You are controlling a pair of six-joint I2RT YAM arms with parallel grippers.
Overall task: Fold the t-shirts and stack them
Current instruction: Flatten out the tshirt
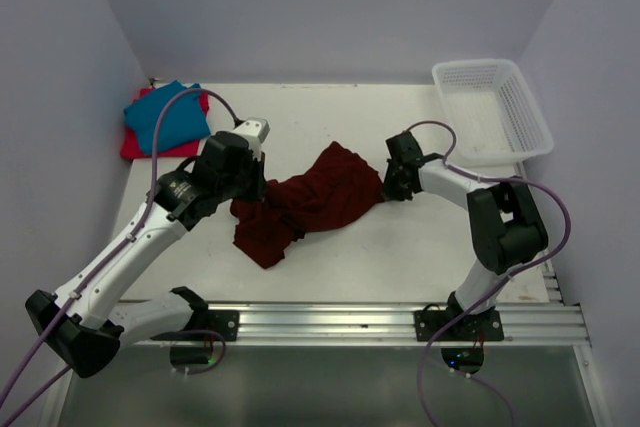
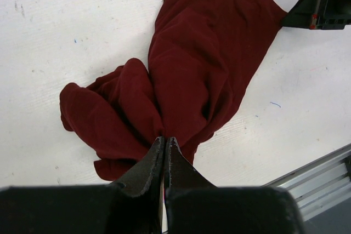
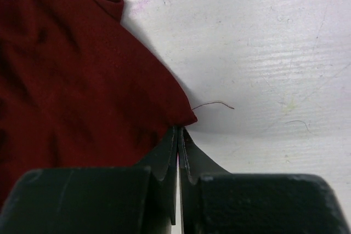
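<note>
A dark maroon cloth t-shirt [image 1: 305, 202] lies crumpled in the middle of the white worktop [image 1: 400, 247], below two robot arms. The left tool [image 2: 165, 141] is closed but empty, well above the fabric. The right tool [image 3: 178, 130] is closed too, seemingly pinching only the very tip of one corner, beside a loose thread [image 3: 214, 104]. That shallow bite is the main risk: if the right arm pulls to spread the shirt, the corner could slip free and the cloth collapse. Counted: three t-shirts in all, the maroon one plus a teal blue cloth t-shirt [image 1: 170, 117] resting on a bright red-pink cloth t-shirt [image 1: 140, 145] at the far left corner; one white plastic mesh basket [image 1: 520, 112] at the far right; two arms.
</note>
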